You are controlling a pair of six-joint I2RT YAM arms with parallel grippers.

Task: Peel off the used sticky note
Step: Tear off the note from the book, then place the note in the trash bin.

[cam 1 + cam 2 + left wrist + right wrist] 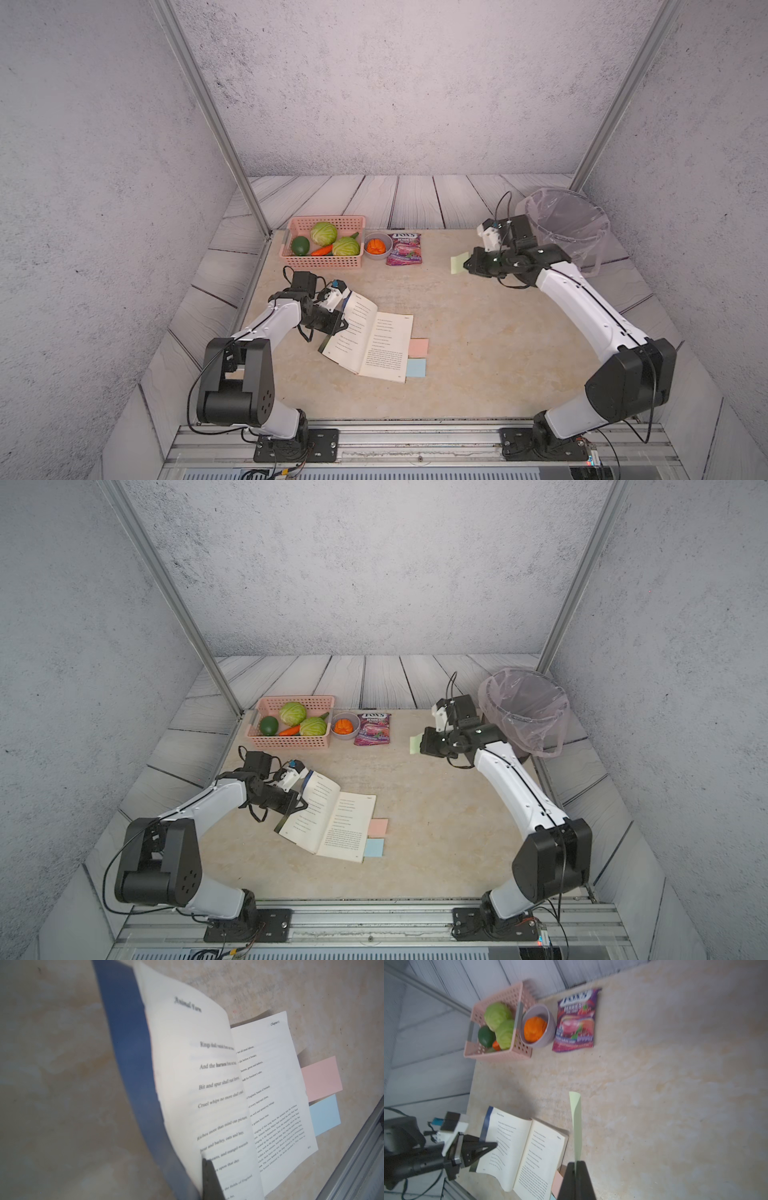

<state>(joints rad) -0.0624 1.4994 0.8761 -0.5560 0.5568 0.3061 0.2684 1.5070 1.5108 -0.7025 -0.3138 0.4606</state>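
The green sticky note [458, 263] [414, 744] hangs in the air over the back right of the table, pinched by one edge in my shut right gripper [467, 263] [576, 1162]. In the right wrist view the note [576, 1126] stands out edge-on from the jaws. The open book [374, 336] [218, 1084] lies at centre-left. My left gripper [341, 323] [204, 1160] is shut on its raised left pages and blue cover. A pink note [418, 347] and a blue note [416, 368] stick out from the book's right edge.
A bin lined with clear plastic [565, 224] stands just right of and behind the right gripper. Along the back left are a pink basket [324, 262] of vegetables, a grey bowl [378, 254] with an orange item and a candy bag [404, 249].
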